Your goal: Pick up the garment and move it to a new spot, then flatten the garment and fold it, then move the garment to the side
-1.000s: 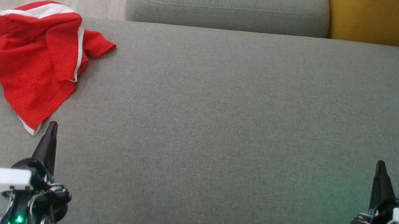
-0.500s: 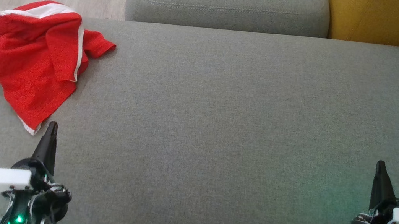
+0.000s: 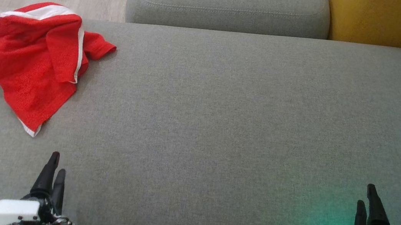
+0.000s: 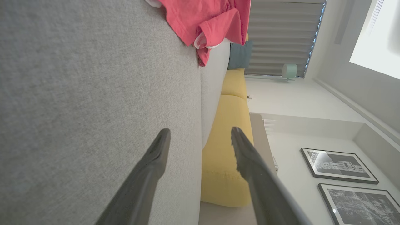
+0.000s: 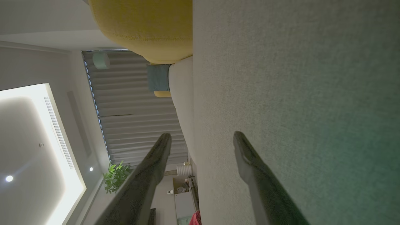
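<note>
- Garment [image 3: 36, 64]: red with white stripes, crumpled in a heap on the far left corner of the grey seat cushion [image 3: 221, 130]; part of it laps over the left edge.
- Left end effector [image 3: 58, 163]: at the near edge, left side, near the garment's lowest hem but apart from it; fingers spread, nothing between them.
- Right end effector [image 3: 366, 194]: at the near edge, right side, well apart from the garment; fingers spread, empty.
- Yellow cushion [image 3: 390, 21]: beyond the far right corner.
</note>
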